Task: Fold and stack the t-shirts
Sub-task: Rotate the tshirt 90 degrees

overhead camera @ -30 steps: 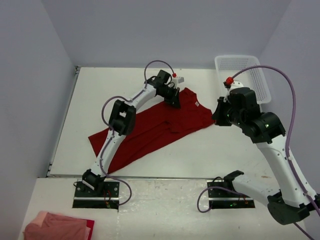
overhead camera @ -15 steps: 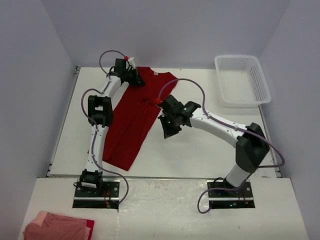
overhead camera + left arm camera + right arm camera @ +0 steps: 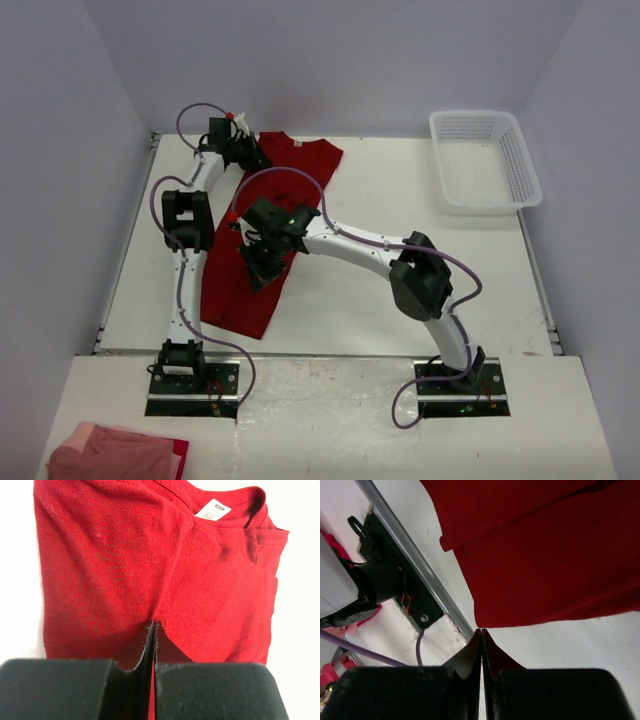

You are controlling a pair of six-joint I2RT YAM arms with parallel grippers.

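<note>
One deep red t-shirt (image 3: 262, 225) lies stretched lengthwise down the left side of the table, collar at the far edge and hem near the front. My left gripper (image 3: 250, 156) is at the far left, shut on a pinched ridge of the shirt's shoulder (image 3: 152, 626). The white neck label (image 3: 213, 509) shows just beyond it. My right gripper (image 3: 258, 272) reaches across over the shirt's lower half. In the right wrist view it (image 3: 481, 631) is shut and empty, its tips at the edge of the shirt's hem (image 3: 540, 580) above bare table.
A white mesh basket (image 3: 523, 160) stands at the far right corner. A pile of pink and red cloth (image 3: 115, 452) lies on the near shelf at the bottom left. The left arm's base (image 3: 380, 575) and the table's front rail (image 3: 420, 570) are near the right gripper.
The left gripper pulled the shirt's collar to the far left, turning the shirt from diagonal to lengthwise. The right arm swung from the right side across to the shirt's lower half.
</note>
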